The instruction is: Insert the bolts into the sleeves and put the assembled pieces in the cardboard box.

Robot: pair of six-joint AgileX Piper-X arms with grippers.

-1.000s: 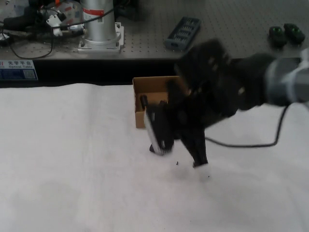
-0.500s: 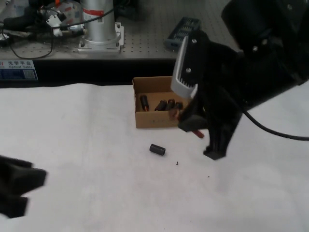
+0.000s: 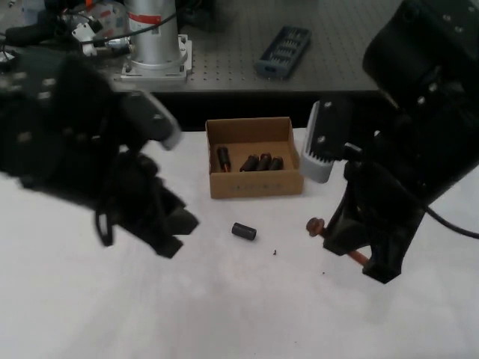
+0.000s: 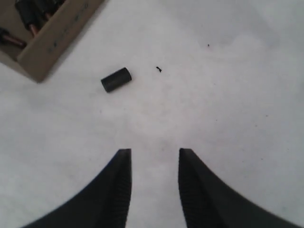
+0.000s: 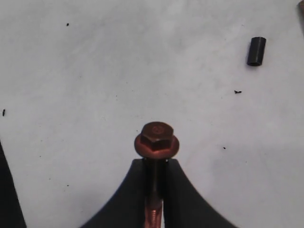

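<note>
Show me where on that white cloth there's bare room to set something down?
The widest bare patch is the near strip of the white cloth, nearer the arms than the loose sleeve, between the left gripper and the right gripper holding a bolt. It is crowded around the cardboard box, where sleeve and both grippers sit close.

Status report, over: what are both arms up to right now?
Left gripper open, empty, near loose sleeve. Right gripper shut on bolt. Cardboard box holds assembled pieces. Nothing blocking sleeve.
</note>
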